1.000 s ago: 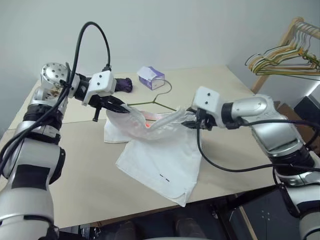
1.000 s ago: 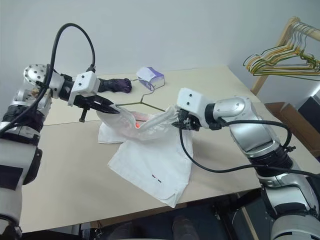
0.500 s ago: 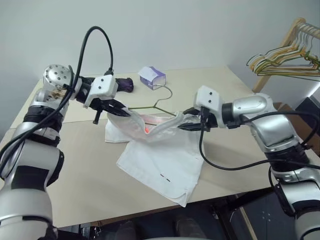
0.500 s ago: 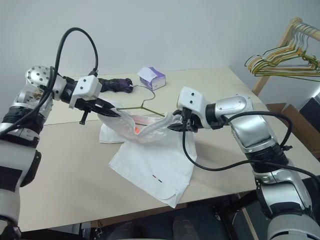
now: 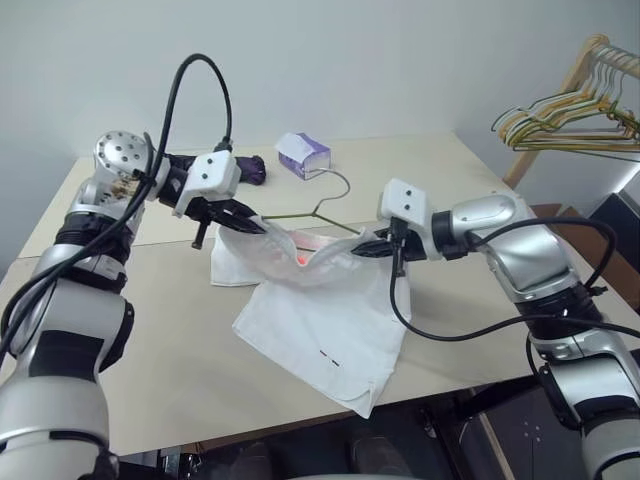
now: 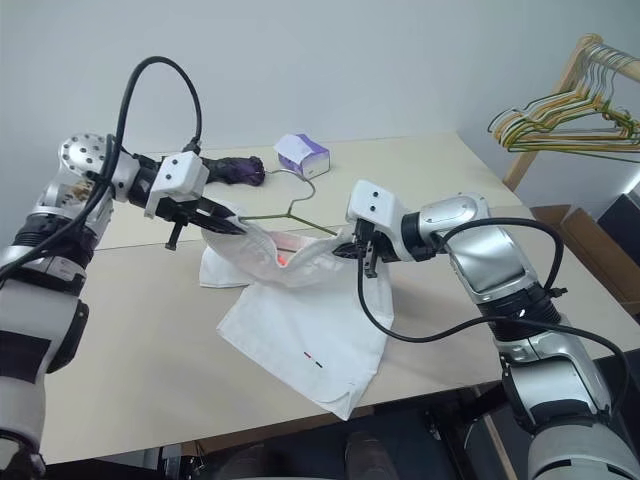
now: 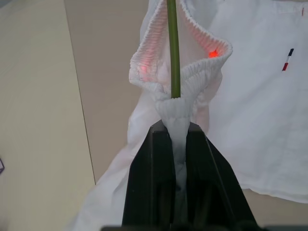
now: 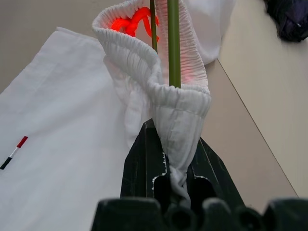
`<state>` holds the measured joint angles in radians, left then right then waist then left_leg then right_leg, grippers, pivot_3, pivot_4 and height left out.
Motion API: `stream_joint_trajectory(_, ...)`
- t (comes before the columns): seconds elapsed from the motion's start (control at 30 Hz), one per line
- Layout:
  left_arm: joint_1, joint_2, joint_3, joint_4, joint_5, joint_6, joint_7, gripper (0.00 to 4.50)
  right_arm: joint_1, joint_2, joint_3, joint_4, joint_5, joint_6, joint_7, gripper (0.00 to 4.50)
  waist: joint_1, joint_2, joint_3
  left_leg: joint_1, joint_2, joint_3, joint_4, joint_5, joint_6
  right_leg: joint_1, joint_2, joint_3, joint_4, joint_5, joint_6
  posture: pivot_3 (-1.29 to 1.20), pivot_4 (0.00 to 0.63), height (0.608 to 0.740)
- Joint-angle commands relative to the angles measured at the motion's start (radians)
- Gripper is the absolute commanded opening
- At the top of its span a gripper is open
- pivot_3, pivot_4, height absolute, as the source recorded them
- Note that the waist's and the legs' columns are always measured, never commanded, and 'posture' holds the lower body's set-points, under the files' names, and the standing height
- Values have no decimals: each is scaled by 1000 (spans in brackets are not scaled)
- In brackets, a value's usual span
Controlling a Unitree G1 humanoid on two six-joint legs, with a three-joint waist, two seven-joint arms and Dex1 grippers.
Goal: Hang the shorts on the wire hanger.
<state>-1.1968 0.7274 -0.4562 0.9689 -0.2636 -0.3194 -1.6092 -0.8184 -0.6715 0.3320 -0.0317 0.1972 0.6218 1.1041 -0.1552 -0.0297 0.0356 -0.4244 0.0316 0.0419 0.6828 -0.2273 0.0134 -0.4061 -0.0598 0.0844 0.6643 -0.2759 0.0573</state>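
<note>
Toward the counter's far left, left gripper [image 5: 243,217] fingers clamped on one end of the shorts [image 5: 320,320] waistband; mid-counter, wire hanger [image 5: 322,203] threaded through the stretched-open waist, likely to seat it; rightward, right gripper [image 5: 372,251] fingers pinched on the other end. Beige counter [image 5: 170,370], grey wall, coloured hangers [image 5: 570,115] far right.

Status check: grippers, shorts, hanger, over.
Left gripper and right gripper shut on the shorts waistband, opposite ends. Wire hanger runs inside the waistband. Nothing in the way.
</note>
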Motion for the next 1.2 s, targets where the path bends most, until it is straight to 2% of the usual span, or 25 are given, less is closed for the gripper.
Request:
stream_joint_trajectory(0.03,-22,-26,93,56,32,-41,5,905,-4,-7,-38,-45,-1,27,-22,0,0,0,0,0,0,0,0,0,0,0,0,0,0,0,0,-141,0,740)
stream_joint_trajectory(0.27,-14,-43,204,63,63,-74,-4,3167,59,-34,-103,-127,25,98,-80,0,-3,0,0,-1,0,0,0,0,0,0,0,0,0,0,0,-175,0,740)
stream_joint_trajectory(0.4,57,-21,330,-80,-57,23,5,4460,175,-71,-249,-227,70,226,-174,0,-4,0,0,-1,0,-1,0,0,0,0,-1,-1,0,0,0,-190,0,740)
stream_joint_trajectory(0.47,96,-29,388,-145,-82,70,49,4460,211,-72,-312,-265,90,321,-229,0,-11,0,0,-1,0,-1,0,0,0,0,-1,-1,0,0,0,-194,0,740)
stream_joint_trajectory(0.57,192,-68,479,-301,-147,177,191,4460,254,-41,-496,-336,122,570,-358,0,-14,0,0,1,2,-2,1,0,0,2,-1,-1,1,0,0,-210,0,740)
stream_joint_trajectory(0.77,424,-156,534,-667,-287,401,294,4460,344,-75,-719,-485,77,947,-511,0,-27,1,-1,1,2,-4,0,0,0,2,-2,-1,2,0,0,-263,0,740)
stream_joint_trajectory(0.9,483,-205,555,-846,-376,533,373,4460,413,-90,-807,-506,78,993,-597,0,-39,1,-1,1,2,-4,1,0,0,3,-3,-1,2,0,0,-290,0,740)
stream_joint_trajectory(1.0,493,-230,550,-891,-380,570,424,4460,404,-95,-893,-412,43,993,-709,0,-59,8,-6,3,1,-4,0,0,0,5,-2,0,0,0,0,-299,0,740)
stream_joint_trajectory(1.1,494,-232,538,-891,-369,584,427,4460,330,-95,-968,-305,7,993,-817,0,-81,13,-9,6,-2,-3,-1,-1,1,9,-2,1,-1,0,1,-302,0,740)
stream_joint_trajectory(1.2,492,-229,528,-898,-358,593,427,4460,207,-101,-1021,-193,-59,993,-923,0,-106,18,-11,17,-2,-2,-4,-1,1,18,-1,3,-4,-1,1,-299,0,740)
